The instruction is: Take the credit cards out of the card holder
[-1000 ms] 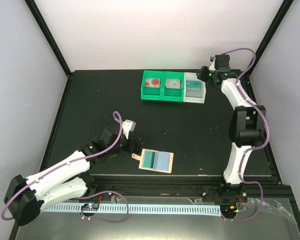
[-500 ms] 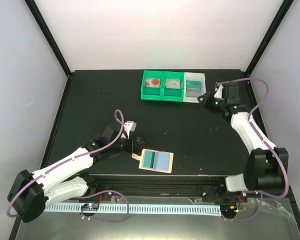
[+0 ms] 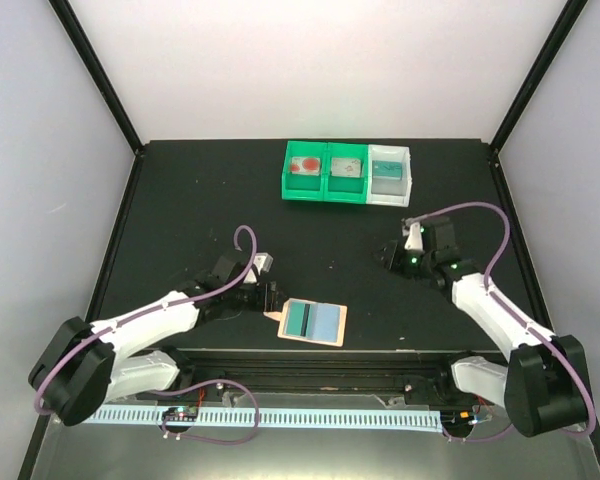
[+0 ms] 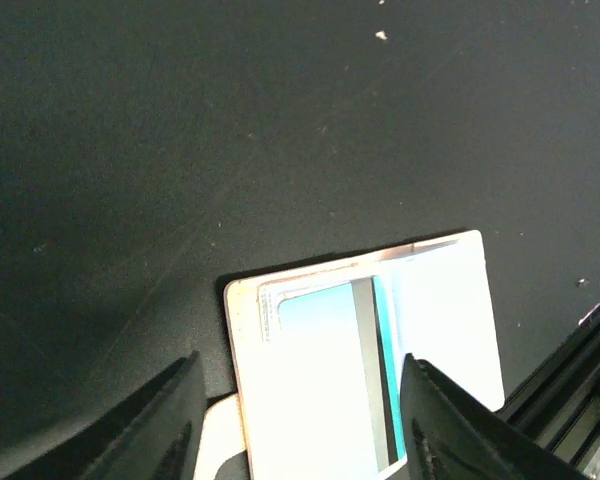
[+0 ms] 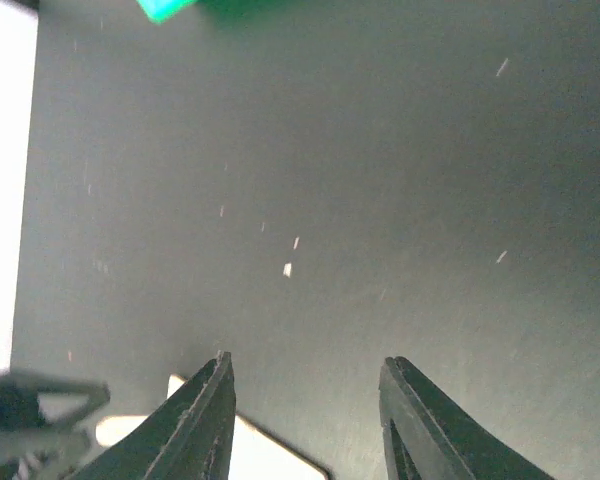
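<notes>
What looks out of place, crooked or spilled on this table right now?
Nothing serious. The card holder lies open and flat near the front edge, turned slightly askew to it, with a striped teal card tucked inside. A few pale specks dot the black mat. The bins sit in a neat row.

In the left wrist view the card holder (image 4: pixel 310 400) runs off at 6 o'clock, bleached white by glare, cutting the card (image 4: pixel 325 320) in it short. The right wrist view catches only a pale corner at 6 o'clock, probably that same holder, and clips a green bin (image 5: pixel 165 8) at 11 o'clock. From above, the bins (image 3: pixel 325 194) hold things too small to make out.
</notes>
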Controlling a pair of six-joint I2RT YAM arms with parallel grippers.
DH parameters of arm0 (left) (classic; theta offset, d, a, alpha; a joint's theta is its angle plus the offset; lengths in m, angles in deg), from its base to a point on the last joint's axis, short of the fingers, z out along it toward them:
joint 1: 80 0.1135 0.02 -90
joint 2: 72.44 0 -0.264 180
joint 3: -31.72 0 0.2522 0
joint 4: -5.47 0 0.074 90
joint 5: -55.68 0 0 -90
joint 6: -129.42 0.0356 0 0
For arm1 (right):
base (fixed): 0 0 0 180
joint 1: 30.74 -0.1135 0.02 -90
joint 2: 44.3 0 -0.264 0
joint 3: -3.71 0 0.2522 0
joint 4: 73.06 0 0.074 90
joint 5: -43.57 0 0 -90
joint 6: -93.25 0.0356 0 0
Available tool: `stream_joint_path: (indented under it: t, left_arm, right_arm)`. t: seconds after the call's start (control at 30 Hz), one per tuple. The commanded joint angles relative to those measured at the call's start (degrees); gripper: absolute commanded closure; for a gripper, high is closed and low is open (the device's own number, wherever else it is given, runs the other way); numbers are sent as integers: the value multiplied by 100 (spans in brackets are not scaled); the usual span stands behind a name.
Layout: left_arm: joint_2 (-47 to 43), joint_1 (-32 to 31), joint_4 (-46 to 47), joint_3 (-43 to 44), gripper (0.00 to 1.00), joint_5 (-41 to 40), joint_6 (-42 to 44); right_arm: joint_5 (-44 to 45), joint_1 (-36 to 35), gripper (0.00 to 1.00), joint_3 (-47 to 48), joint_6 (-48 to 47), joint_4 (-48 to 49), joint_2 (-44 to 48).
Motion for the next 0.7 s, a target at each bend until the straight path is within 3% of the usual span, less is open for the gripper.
stream_joint_path:
  t: [0.0, 0.3, 0.67]
  left_arm:
    - [301, 28, 489, -58, 48, 243, -25]
    - [833, 22, 681, -170, 71, 407, -224]
    - [791, -101, 1044, -494, 83, 724, -557]
  right_arm:
    - [-69, -614, 58, -452, 212, 423, 283]
    - [275, -2302, 59, -1173, 1042, 1749, -11]
    - [991, -3740, 62, -694, 1529, 2083, -986]
